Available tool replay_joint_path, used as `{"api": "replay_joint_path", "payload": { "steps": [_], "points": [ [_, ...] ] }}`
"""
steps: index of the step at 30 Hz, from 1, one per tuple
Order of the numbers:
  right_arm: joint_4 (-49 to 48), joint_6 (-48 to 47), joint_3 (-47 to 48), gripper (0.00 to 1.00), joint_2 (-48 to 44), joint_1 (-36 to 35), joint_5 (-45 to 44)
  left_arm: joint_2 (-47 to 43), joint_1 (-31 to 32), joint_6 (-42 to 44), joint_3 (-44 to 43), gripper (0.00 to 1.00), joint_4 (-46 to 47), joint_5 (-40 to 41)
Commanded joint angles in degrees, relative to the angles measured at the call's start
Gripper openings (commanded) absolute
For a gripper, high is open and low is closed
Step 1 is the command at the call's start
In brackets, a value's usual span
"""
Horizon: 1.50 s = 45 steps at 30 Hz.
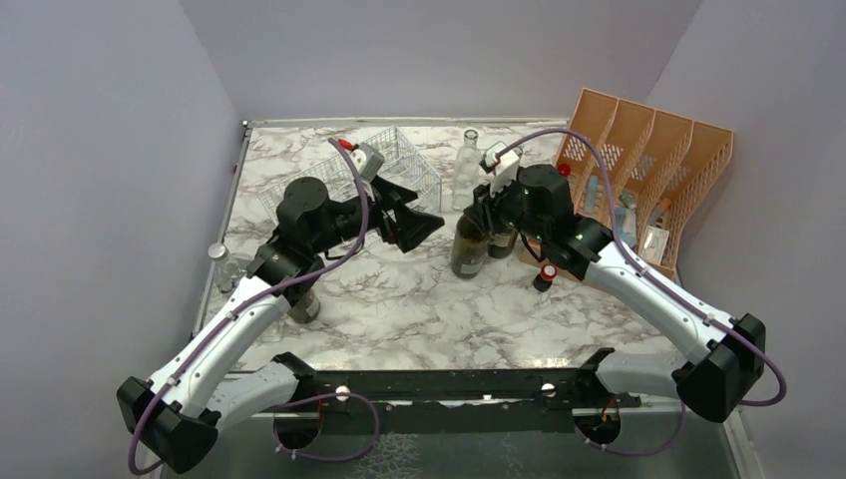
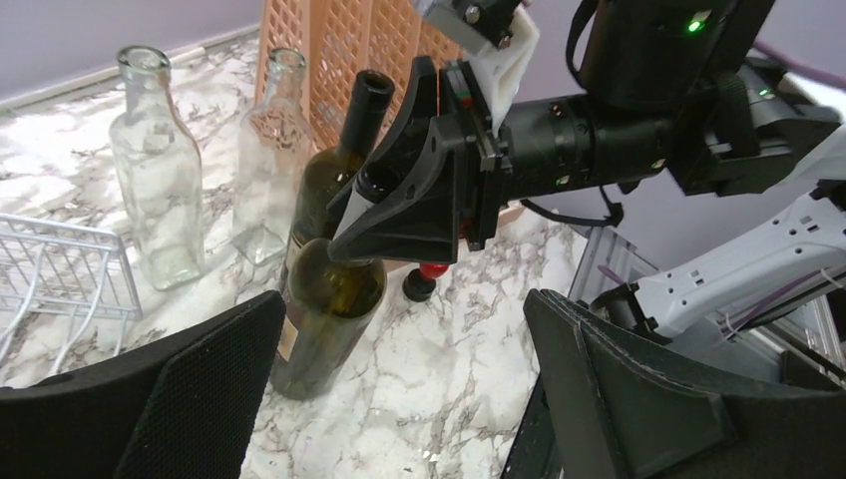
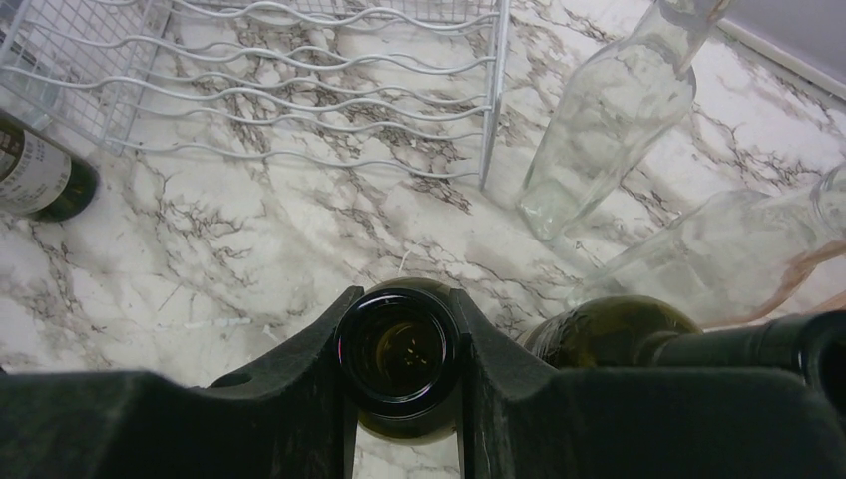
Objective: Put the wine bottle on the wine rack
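Right hand (image 3: 401, 324) pinches the neck of the dark green glass wine bottle (image 2: 331, 304), grasp made; left hand (image 1: 411, 222) spread. Next, probably a lift toward the silvery-white wire rack (image 3: 299, 95) ahead-left.

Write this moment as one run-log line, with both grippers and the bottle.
right gripper: shut on wine bottle neck | left gripper: open, empty | wine rack: held bottle not yet on it
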<state>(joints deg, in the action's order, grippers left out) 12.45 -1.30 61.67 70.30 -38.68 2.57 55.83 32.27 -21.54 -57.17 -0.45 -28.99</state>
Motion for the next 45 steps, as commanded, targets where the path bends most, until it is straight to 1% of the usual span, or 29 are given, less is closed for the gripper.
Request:
{"api": "replay_joint_path", "payload": {
  "steps": [1, 7, 11, 13, 21, 24, 28, 30, 33, 35, 37, 39, 40, 41, 42, 43, 45],
  "points": [
    [-3.06, 2.83, 0.63, 0.01, -5.3, -0.43, 1.15, 1.15, 4.64, 2.88, 2.83, 0.99, 2.7, 7.0],
    [-0.71, 7.87, 0.48, 0.01, -10.64, -0.42, 3.75, 3.87, 13.22, 7.37, 9.26, 0.99, 8.49, 14.35],
    [0.65, 11.56, 1.07, 0.01, -12.93, -0.44, 5.64, 5.89, 17.28, 10.27, 15.66, 0.99, 17.67, 16.47],
    [1.37, 12.89, 1.69, 0.01, -13.77, -0.42, 6.71, 6.86, 17.76, 10.91, 17.62, 0.99, 19.05, 18.27],
    [1.9, 15.48, 2.48, 0.01, -16.1, -0.42, 13.76, 9.26, 17.89, 14.33, 21.14, 0.99, 25.16, 19.64],
    [1.98, 15.86, 2.89, 0.01, -16.34, -0.43, 15.6, 9.55, 17.9, 15.96, 22.41, 0.99, 28.36, 17.12],
    [1.71, 16.59, 3.1, 0.01, -16.78, -0.44, 18.4, 9.86, 17.91, 18.94, 23.58, 0.99, 30.59, 9.43],
    [1.6, 16.78, 3.15, 0.01, -16.97, -0.43, 19.36, 9.98, 17.91, 20.75, 23.66, 0.95, 31.08, 5.71],
    [1.08, 17.18, 2.72, 0.01, -17.61, -0.43, 20.49, 10.36, 17.87, 22.46, 23.58, 0.88, 31.94, 4.75],
    [1.01, 17.26, 2.54, 0.01, -17.86, -0.44, 21.09, 10.81, 17.84, 23.71, 23.09, 0.8, 32.16, 4.94],
    [0.98, 17.24, 2.34, 0.01, -18.1, -0.39, 21.5, 11.11, 17.84, 24.99, 22.82, 0.68, 32.49, 5.78],
    [1.71, 17.22, 2.46, 0.05, -18.33, -0.43, 21.37, 11.3, 17.88, 26.74, 22.76, 0.51, 33.1, 6.36],
    [2.54, 17.21, 2.75, 0.09, -18.46, -0.44, 20.97, 11.43, 17.9, 28.1, 22.53, 0.4, 33.14, 6.45],
    [3.69, 17.25, 3.05, 0.14, -18.58, -0.4, 20.26, 11.66, 17.83, 29.48, 22.19, 0.28, 33.14, 6.7],
    [4.88, 17.25, 3.55, 0.2, -18.58, -0.39, 19.48, 12.02, 17.85, 30.93, 21.74, 0.09, 33.08, 7.1],
    [6.53, 17.28, 4.1, 0.27, -18.55, -0.43, 18.61, 12.37, 17.85, 32.15, 21.13, 0.0, 33.1, 8.13],
    [10.42, 17.45, 5.56, 0.49, -18.59, -0.41, 15.93, 13.18, 17.89, 35.21, 19.92, 0.0, 33.14, 9.92]
  ]
}}
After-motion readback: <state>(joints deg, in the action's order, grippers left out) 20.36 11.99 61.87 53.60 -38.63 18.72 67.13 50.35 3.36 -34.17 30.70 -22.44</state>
